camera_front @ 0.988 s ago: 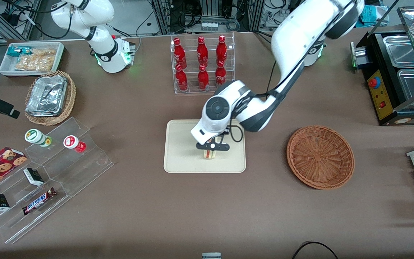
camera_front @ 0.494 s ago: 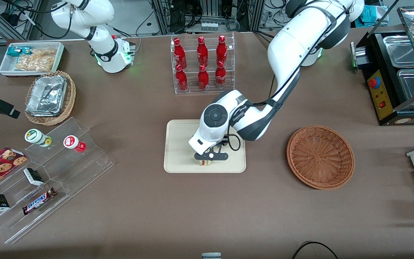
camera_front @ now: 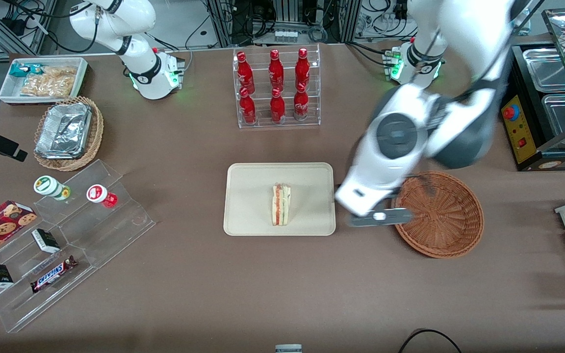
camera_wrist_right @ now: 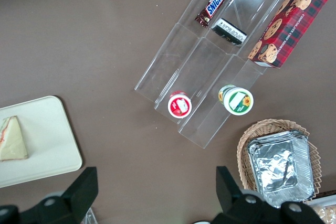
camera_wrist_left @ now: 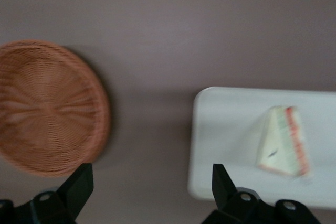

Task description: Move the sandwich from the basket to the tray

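Brown cloth covers the counter (camera_front: 189, 294), and at its middle lies the tray (camera_front: 248, 196) with the sandwich (camera_front: 280, 204) on it, resting on its side with the filling stripes showing, a little toward the tray's 3 o'clock edge. At 3 o'clock from the tray, well apart from it, sits the basket (camera_front: 438, 214), holding nothing. The gripper (camera_front: 379, 215) hangs above the strip of counter between tray and basket, overlapping the basket's rim at its 9 o'clock side in the front view. In the left wrist view its fingers (camera_wrist_left: 77, 186) stand wide apart with only counter between them, gripping nothing; the basket (camera_wrist_left: 47, 106) and sandwich (camera_wrist_left: 281, 140) lie to either side. A rack of red bottles (camera_front: 275, 86) stands at 12 o'clock from the tray, farther from the front camera.
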{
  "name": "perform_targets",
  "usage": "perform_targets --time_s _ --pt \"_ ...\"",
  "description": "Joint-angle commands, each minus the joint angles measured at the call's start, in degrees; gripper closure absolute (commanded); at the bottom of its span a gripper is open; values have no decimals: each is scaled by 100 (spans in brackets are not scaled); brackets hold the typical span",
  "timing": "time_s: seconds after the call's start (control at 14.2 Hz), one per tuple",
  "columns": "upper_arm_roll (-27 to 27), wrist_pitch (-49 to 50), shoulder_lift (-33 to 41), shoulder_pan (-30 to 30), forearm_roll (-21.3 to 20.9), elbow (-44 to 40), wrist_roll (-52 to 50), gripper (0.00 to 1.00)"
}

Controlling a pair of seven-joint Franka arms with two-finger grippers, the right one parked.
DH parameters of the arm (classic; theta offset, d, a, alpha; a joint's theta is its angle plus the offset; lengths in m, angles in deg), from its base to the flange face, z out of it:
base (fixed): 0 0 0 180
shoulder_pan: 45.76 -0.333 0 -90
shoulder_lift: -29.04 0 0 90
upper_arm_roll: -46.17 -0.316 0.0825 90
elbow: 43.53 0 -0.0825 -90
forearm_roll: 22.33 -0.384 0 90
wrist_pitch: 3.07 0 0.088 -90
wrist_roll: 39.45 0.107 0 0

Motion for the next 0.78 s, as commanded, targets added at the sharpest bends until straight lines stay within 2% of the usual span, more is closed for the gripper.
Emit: perform_targets --time_s 0.0,0.21,0.35,0.42,0.71 --pt "42 522 585 -702 162 424 1376 0" --pt "77 796 937 -1476 346 442 1829 0" --pt "68 1102 1297 -1705 504 450 2022 0" --pt "68 1417 1533 -1811 644 450 2058 0" --pt "60 1930 2439 -1768 672 914 1673 0"
